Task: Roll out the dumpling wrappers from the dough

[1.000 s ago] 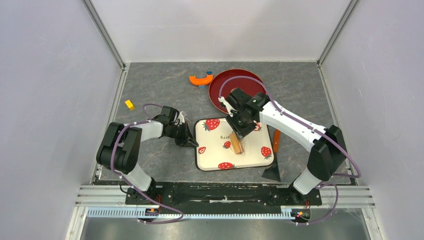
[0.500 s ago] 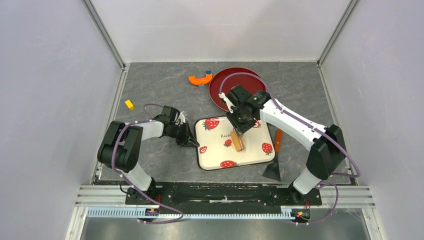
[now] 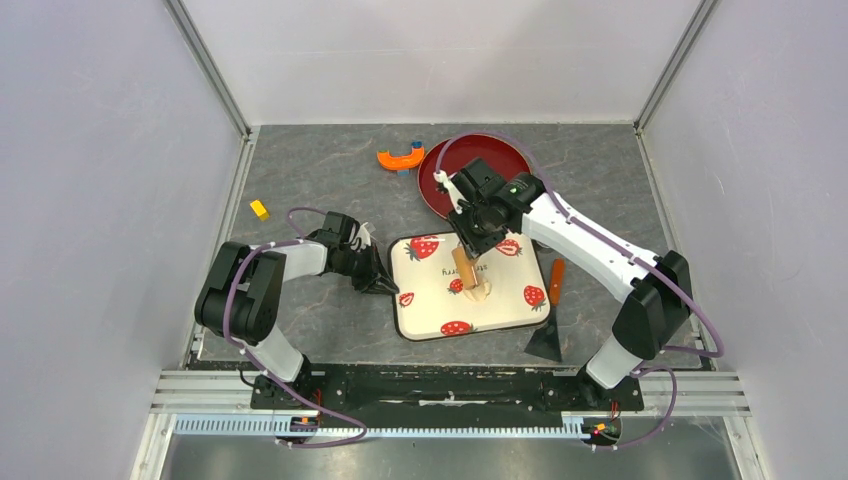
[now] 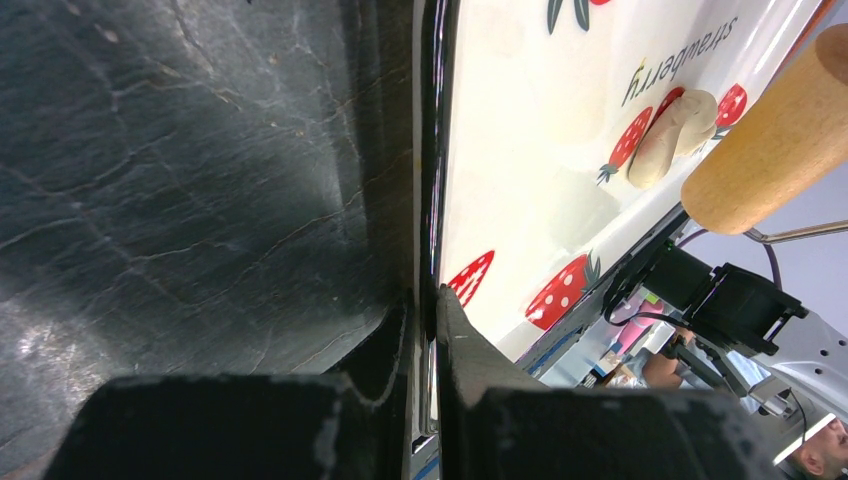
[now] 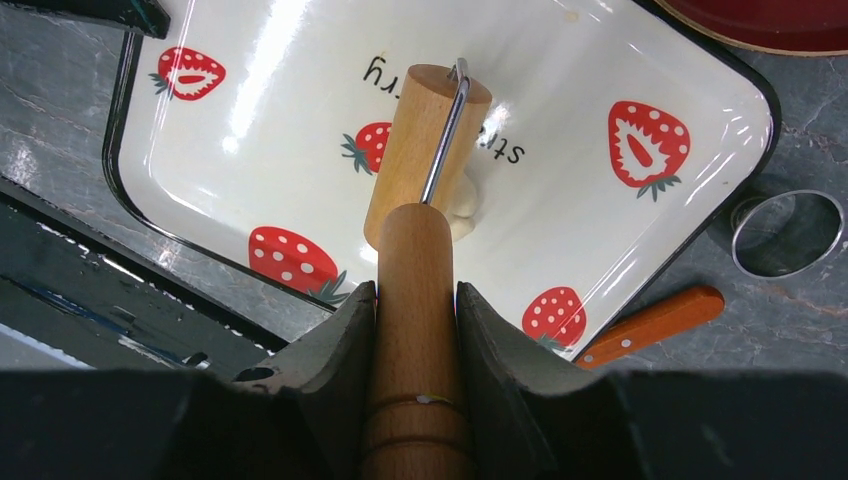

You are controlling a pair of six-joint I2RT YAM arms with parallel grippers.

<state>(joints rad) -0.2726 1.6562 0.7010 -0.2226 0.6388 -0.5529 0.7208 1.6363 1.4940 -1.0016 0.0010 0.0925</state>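
A small pale lump of dough lies near the middle of the white strawberry tray. The tan wooden roller is held up above the tray, clear of the dough. My right gripper is shut on the roller's wooden handle. At the tray's left rim my left gripper is shut on the rim's thin black edge. The dumpling wrappers are out of view.
A dark red plate sits behind the tray, an orange curved piece beside it. An orange-handled black scraper and a metal ring lie right of the tray. A yellow block is far left.
My right gripper has drawn the roller toward the far side of the tray, uncovering the dough at its near end. The left gripper and tray stay put.
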